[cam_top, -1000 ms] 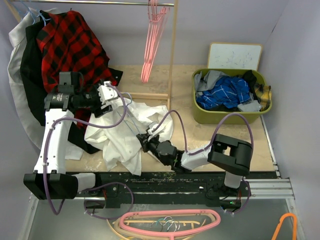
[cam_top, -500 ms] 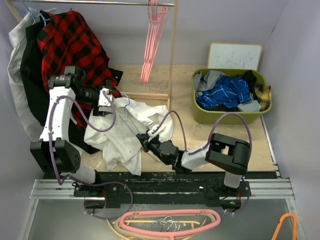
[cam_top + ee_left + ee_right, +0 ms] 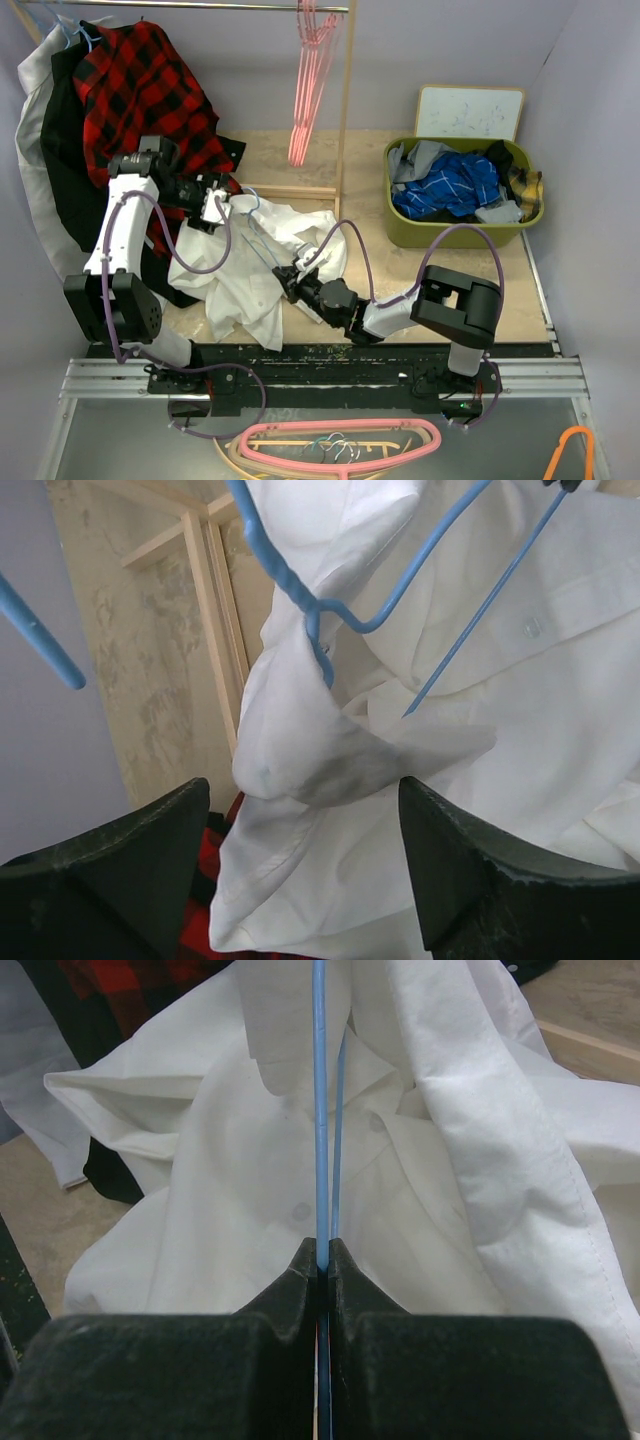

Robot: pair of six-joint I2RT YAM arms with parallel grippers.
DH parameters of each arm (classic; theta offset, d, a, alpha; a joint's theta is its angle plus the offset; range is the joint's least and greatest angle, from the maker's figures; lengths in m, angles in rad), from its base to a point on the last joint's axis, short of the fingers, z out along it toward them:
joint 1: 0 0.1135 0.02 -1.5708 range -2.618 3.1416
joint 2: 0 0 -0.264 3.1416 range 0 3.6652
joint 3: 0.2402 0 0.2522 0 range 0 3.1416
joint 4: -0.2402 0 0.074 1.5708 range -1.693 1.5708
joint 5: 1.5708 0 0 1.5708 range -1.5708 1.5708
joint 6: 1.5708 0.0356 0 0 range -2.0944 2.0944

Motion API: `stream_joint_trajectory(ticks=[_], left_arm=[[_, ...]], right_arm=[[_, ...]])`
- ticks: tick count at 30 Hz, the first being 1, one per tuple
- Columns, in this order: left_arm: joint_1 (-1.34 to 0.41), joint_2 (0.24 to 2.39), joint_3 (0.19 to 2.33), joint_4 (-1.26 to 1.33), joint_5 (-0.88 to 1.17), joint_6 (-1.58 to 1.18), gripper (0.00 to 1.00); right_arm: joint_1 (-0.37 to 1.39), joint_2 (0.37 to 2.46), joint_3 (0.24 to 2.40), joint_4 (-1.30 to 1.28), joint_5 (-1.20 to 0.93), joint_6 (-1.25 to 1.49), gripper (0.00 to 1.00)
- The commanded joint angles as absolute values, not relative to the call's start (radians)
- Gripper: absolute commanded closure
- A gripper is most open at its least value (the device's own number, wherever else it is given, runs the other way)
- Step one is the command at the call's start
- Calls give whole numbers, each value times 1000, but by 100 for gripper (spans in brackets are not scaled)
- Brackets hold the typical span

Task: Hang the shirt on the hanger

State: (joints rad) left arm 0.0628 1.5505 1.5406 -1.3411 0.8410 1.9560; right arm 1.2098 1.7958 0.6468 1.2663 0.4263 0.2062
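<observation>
shirt (image 3: 250, 285): 1 | hanger (image 3: 319, 1080): 1 | left claw (image 3: 300, 810): spread wide | right claw (image 3: 322, 1260): clamped on hanger

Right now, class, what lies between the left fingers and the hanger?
A fold of the shirt lies between the open left fingers and the hanger, in the left wrist view.

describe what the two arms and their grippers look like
Both are slim arms of white shell links and black joint blocks: left arm, right arm. A thin purple cable loops loosely along each. The left gripper has a black body; both grippers end in wedge-shaped matte black fingers, seen close on the right gripper. No markings are readable.
</observation>
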Motion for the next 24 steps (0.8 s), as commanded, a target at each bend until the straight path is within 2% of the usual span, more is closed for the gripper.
stream_joint_trajectory(ticks=[1, 5, 12, 15, 18, 24], left_arm=[[59, 1561, 1539, -1265, 844, 1960, 24], [58, 1565, 1530, -1218, 851, 1947, 36], [36, 1561, 1522, -1221, 876, 1940, 49], [21, 1556, 1516, -1232, 887, 1933, 52], [11, 1551, 1514, -1235, 901, 1922, 61], [2, 1548, 1517, -1230, 913, 1896, 63]], right_arm=[[1204, 1761, 665, 1343, 414, 210, 100], [1204, 1747, 665, 1339, 410, 216, 100], [1201, 1728, 666, 1327, 399, 226, 100], [1200, 1721, 671, 1318, 390, 227, 100], [1200, 1720, 675, 1313, 388, 227, 100], [1200, 1717, 674, 1307, 386, 225, 100]])
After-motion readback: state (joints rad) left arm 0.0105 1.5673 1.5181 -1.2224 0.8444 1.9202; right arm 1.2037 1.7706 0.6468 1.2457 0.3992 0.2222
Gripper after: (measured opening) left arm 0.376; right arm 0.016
